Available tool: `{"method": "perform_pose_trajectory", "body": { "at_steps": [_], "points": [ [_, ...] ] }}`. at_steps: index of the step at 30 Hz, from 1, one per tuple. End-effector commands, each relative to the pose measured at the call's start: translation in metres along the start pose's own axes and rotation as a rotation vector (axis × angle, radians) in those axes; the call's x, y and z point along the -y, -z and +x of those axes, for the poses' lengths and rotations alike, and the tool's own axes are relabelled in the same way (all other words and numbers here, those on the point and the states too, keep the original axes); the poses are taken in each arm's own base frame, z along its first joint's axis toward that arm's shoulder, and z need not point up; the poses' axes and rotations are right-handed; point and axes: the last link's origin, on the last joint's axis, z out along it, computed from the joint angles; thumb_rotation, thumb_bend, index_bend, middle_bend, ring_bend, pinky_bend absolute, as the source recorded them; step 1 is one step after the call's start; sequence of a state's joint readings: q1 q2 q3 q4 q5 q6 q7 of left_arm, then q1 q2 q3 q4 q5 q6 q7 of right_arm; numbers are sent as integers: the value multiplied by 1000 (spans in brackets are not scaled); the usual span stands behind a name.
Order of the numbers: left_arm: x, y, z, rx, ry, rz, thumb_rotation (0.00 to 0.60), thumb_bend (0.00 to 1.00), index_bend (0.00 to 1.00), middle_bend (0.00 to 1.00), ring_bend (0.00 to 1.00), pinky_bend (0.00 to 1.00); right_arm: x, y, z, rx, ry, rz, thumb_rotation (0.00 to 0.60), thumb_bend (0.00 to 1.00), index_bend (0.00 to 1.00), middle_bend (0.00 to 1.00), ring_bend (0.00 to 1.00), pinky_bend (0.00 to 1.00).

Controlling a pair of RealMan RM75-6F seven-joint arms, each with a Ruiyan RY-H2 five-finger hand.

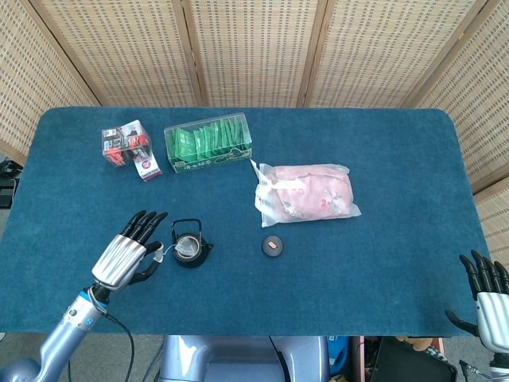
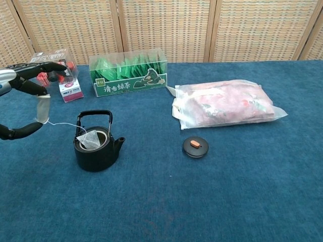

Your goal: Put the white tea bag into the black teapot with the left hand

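Observation:
The black teapot stands lidless on the blue table, also seen as teapot. The white tea bag lies in its opening, partly showing above the rim. Its string runs left to a paper tag. My left hand pinches that tag, off to the left of the pot and apart from it; in the head view the left hand is beside the pot. At the bottom right corner of the head view, my right hand holds nothing, its fingers apart.
The pot's round black lid lies to its right. Further back are a clear box of green tea packets, a pink bagged bundle and small red-and-white boxes at the back left.

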State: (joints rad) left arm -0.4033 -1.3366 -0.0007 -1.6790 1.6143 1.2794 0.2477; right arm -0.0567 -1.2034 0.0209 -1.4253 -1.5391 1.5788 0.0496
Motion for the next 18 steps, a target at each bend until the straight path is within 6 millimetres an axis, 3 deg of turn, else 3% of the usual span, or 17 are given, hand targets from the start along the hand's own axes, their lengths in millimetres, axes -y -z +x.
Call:
{"method": "perform_pose_trajectory", "body": {
  "at_steps": [1,10,18],
  "points": [
    [4,12,-10,20,-37,26,600,418,612,34,0,0,0,0,0,0,0,0,600,101,28,62,0,0],
    [9,34,-30,86,-67,68,600,418,597,24,0,0,2,-1,1,-2,1,11,600,100,29,62,0,0],
    [8,39,-37,156,-82,89,600,417,443,0,0,0,3,-1,1,-2,1,12,600,100,29,63,0,0]
  ]
}}
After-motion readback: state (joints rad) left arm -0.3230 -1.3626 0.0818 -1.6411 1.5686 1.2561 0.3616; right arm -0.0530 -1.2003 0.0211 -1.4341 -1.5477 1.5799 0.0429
